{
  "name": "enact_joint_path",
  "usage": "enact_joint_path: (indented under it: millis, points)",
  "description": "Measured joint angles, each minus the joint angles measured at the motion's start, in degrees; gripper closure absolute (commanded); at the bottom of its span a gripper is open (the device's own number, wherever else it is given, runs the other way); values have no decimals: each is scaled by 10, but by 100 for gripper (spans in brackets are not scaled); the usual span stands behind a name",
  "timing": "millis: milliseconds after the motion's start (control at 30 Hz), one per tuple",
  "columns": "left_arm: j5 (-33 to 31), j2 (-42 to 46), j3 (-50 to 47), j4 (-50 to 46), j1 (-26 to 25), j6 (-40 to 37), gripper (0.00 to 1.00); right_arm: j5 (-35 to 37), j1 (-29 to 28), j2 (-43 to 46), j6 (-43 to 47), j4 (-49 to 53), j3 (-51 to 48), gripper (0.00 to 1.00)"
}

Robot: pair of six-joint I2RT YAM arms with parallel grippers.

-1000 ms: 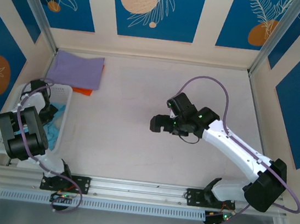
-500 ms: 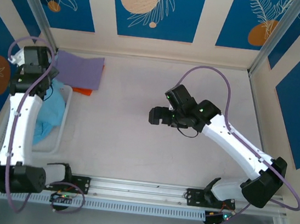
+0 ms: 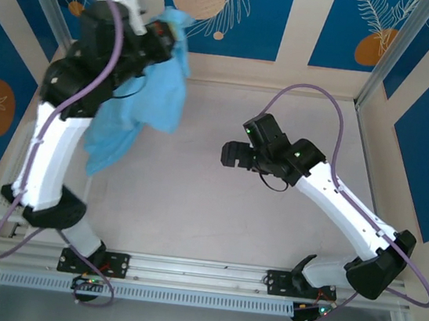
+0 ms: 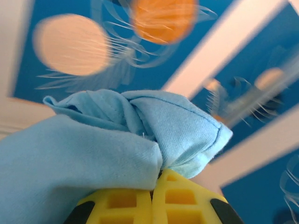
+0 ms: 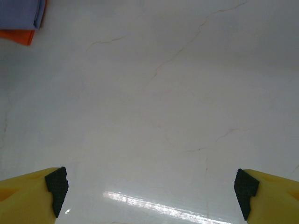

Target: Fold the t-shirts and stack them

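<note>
1. The sky-blue t-shirt [image 3: 148,96] is hanging bunched from the lifted left arm. Its lower tail is dangling nearest the arm bases, above the left side of the table [image 3: 192,213]. Risk: the tail is likely to drag or snag during the carry, so the cloth would land twisted (harder to flatten).
2. The right gripper [image 3: 227,154] is hovering over bare mid-table with its jaws spread wide, holding nothing (in the wrist view, tabletop is lying between the pads [image 5: 57,189]). Risk: it is sitting in the probable drop zone. The cloth may drape over it, or it may catch two layers instead of one edge.
3. The left gripper [image 4: 152,186] is pinching tight on a small wad of the sky-blue t-shirt, high up near the back wall. I cannot tell which part of the garment is in the bite (it looks like a bunched fold, not a hem). Risk: the bite is small and the load is probably swinging, so the cloth may slip out.
4. The lavender t-shirt [image 5: 18,11] is lying flat at the far-left corner, with an orange piece [image 5: 16,35] showing at its edge. Risk: the swinging blue cloth may brush it and spoil that fold.
</note>
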State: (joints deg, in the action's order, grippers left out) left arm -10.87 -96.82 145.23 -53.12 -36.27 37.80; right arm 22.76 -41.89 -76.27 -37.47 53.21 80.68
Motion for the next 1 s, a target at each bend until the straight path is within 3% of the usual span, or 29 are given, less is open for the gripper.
enact_joint_path:
  millis: [100, 167, 200, 233, 267, 300, 367, 533, 667, 800, 1000]
  points:
    - [44, -63, 45, 6, -50, -9, 100, 19, 20, 25, -3, -2, -2, 6]
    - [68, -92, 48, 2, -67, -8, 88, 30, 35, 48, -9, -7, -10, 6]
    - [78, -108, 49, -1, -68, -6, 78, 34, 46, 61, -14, -9, -16, 6]
    - [85, -123, 50, -5, -68, -1, 61, 37, 55, 70, -19, -9, -21, 6]
    - [94, -141, 52, -10, -65, 0, 34, 40, 67, 79, -26, -9, -28, 6]
    - [100, -160, 53, -17, -62, 4, 18, 41, 80, 87, -33, -9, -36, 6]
    - [103, -193, 53, -38, -55, 9, 0, 41, 103, 97, -50, -6, -54, 6]
    - [91, -242, 17, -108, -20, 13, 0, 33, 158, 101, -87, 25, -104, 6]
    - [103, -196, -149, -93, 26, 33, 3, -11, 220, 101, -100, 36, -147, 7]
    - [195, -135, -371, -23, 68, 83, 16, -90, 291, 89, -108, 26, -198, 15]
    - [335, -181, -454, 29, 28, 99, 21, -215, 329, 11, -110, -15, -252, 33]
